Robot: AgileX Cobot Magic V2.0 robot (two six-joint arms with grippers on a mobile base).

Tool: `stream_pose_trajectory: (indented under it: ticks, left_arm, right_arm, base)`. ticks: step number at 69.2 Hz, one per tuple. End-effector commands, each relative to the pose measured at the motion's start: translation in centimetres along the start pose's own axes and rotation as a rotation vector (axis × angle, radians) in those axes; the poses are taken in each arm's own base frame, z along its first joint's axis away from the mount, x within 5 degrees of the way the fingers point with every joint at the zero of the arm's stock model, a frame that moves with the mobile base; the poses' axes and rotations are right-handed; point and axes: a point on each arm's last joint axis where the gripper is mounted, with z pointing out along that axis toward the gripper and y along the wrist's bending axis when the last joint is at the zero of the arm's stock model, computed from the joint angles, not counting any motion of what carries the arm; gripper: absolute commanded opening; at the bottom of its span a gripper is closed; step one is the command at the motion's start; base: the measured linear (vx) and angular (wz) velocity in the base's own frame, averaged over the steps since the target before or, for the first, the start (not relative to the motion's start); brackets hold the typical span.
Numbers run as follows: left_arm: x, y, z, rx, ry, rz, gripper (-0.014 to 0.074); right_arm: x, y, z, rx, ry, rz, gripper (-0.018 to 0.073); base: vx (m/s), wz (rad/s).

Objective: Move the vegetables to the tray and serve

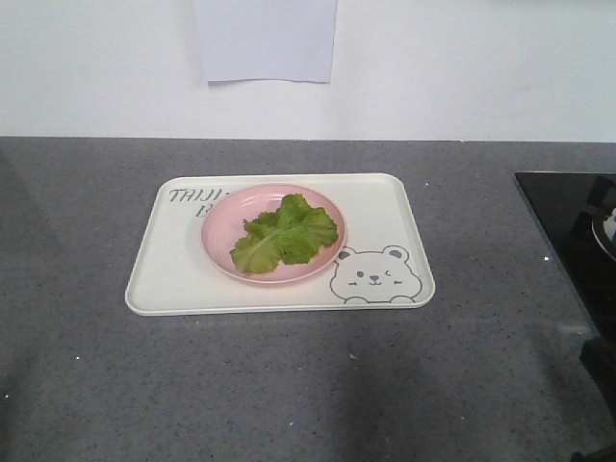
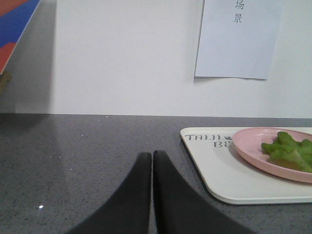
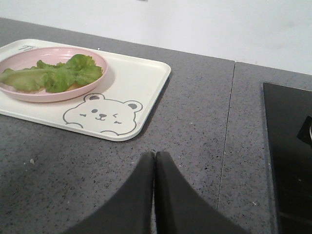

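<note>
Left end effector [image 2: 152, 158]: dark fingers pressed together, tips touching, nothing between them, pointing to 12 o'clock in its wrist view, low over the surface. Right end effector [image 3: 155, 158]: same, fingers closed tip to tip, empty, pointing to 12 o'clock. Only the right one appears in the front view, at the right edge.

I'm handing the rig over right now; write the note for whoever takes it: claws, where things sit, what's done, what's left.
Left claw: shut, holding nothing, low over the grey counter left of the tray.
Right claw: shut, holding nothing, over the counter to the right of the tray.
Vegetables: lying on the pink plate, which sits on the tray.
Done: vegetables are on the tray, on their plate.
Left: serving; neither claw touches the tray yet.
</note>
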Motion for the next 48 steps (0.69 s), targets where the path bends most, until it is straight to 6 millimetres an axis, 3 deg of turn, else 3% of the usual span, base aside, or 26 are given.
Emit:
stream_pose_trajectory:
  ticks: [1, 13, 48]
  left_arm:
    - [-0.4, 0.1, -0.1, -0.011, -0.080, -0.009, -0.0008]
    - [-0.4, 0.1, -0.1, -0.011, -0.080, -0.009, -0.0008]
    - [-0.4, 0.1, -0.1, -0.011, -0.080, -0.009, -0.0008]
  right_arm:
    - [-0.7, -0.4, -0.4, 0.047, -0.142, 0.012, -0.0004]
    - [1.0, -1.1, -0.9, 0.144, -0.148, 0.090, -0.0004]
    - [2.0, -1.2, -1.7, 0.184, -0.136, 0.097, -0.0004]
  base:
    - [0.00, 0.00]
    - [0.00, 0.00]
    - [0.00, 0.00]
